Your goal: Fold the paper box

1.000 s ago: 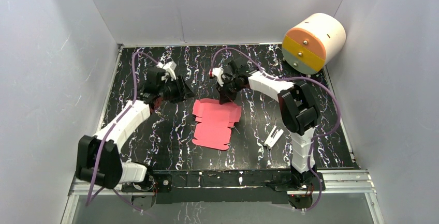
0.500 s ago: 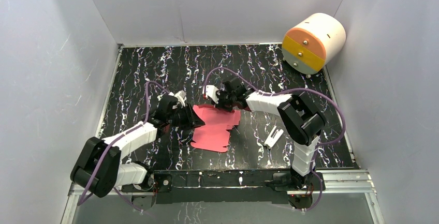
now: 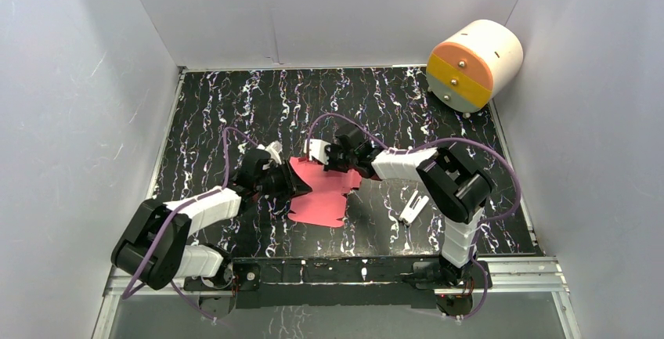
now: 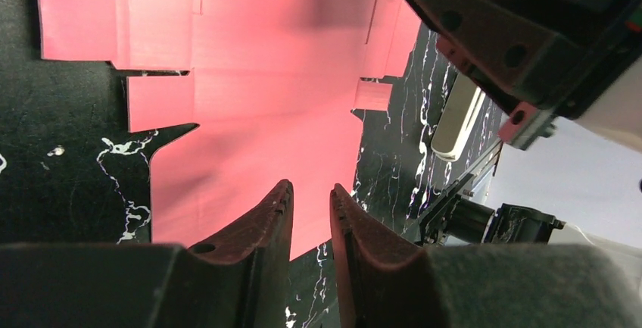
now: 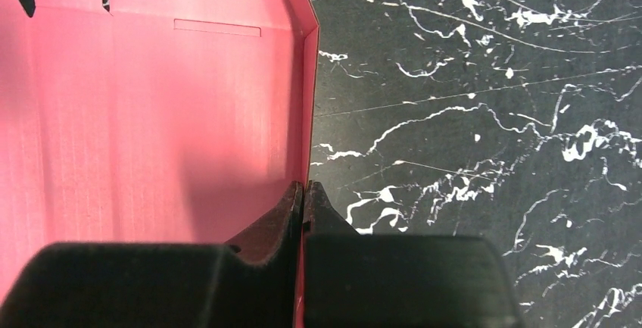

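Note:
The paper box (image 3: 325, 194) is a flat pink-red notched card sheet lying mid-table. My right gripper (image 3: 342, 160) is at its far edge. In the right wrist view that gripper (image 5: 304, 185) is shut on a raised side flap of the card (image 5: 151, 116), which stands upright between the pads. My left gripper (image 3: 300, 185) sits low at the sheet's left edge. Seen from the left wrist, its jaws (image 4: 310, 192) stand a narrow gap apart with nothing between them, pointing across the pink sheet (image 4: 265, 78).
A small white clip-like piece (image 3: 413, 207) lies right of the sheet, also visible as a white piece (image 4: 458, 116) in the left wrist view. A big white-and-orange cylinder (image 3: 474, 65) rests in the back right corner. White walls enclose the black marbled table (image 3: 235, 104).
My left arm swung from the back left down to the sheet's left edge while its jaws narrowed. The right gripper dipped slightly, holding the far edge, and the sheet shifted.

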Robot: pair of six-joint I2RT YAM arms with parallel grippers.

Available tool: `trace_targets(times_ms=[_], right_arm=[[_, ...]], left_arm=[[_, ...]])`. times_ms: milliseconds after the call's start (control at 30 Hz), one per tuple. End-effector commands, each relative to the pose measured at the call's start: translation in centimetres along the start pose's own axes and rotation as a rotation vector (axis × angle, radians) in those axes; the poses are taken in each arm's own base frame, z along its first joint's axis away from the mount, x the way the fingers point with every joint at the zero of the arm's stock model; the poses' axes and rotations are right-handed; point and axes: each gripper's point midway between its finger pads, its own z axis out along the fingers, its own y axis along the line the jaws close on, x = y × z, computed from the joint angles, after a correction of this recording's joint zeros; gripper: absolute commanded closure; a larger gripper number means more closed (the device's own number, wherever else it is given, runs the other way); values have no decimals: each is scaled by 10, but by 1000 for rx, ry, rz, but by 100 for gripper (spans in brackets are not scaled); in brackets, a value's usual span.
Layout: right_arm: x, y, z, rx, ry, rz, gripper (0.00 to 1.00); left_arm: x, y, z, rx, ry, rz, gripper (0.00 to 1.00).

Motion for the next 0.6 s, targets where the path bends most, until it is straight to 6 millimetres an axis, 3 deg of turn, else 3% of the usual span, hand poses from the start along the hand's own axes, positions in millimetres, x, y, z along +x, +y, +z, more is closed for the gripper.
trace_targets(times_ms=[0,167,567], right_arm=[[-35,-30,-21,90,-75,-62,100],[-50,-36,-32,96,-105,-77,100],[-57,-30,-31,67,-101,-91,100]], left_arm=[[6,-3,3,23,28,-5,79],[3,-1,12,15,16,-17,85],[-28,-9,36,31,-74,-65,92]])
